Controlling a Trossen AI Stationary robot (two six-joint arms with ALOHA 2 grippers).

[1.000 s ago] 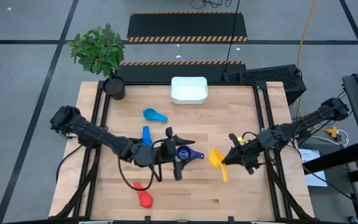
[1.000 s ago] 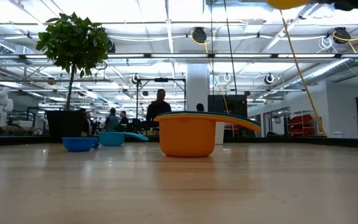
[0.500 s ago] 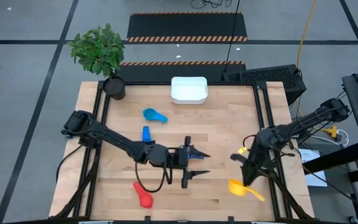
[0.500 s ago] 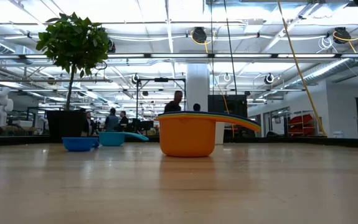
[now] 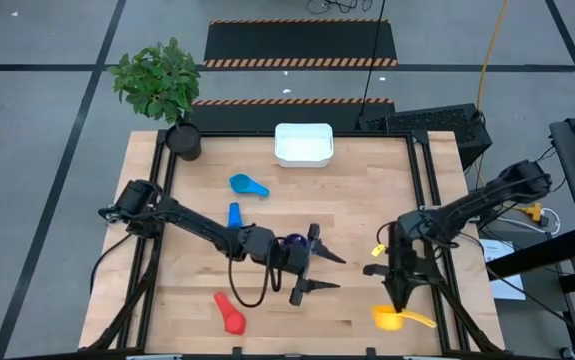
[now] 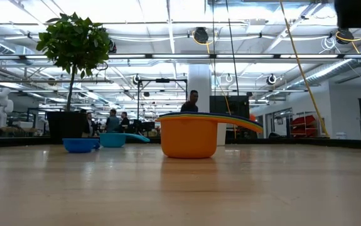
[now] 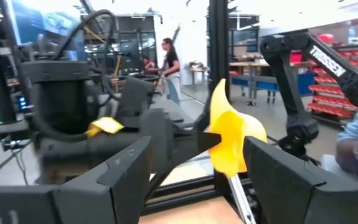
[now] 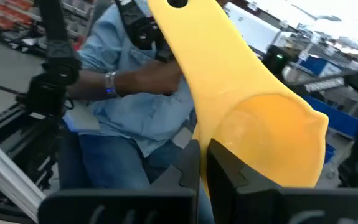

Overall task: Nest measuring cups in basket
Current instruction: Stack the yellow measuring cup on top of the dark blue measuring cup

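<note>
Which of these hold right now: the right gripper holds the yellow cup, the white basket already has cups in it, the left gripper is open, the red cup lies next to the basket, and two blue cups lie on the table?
1. The right gripper is shut on the yellow plastic measuring cup. True.
2. The white rectangular plastic basket holds cups. False: it looks empty from above.
3. The left gripper is open. True.
4. The red plastic measuring cup lies beside the basket. False: it lies near the table's front edge, far from it.
5. A light blue cup and a blue cup lie on the wooden table. True.
</note>
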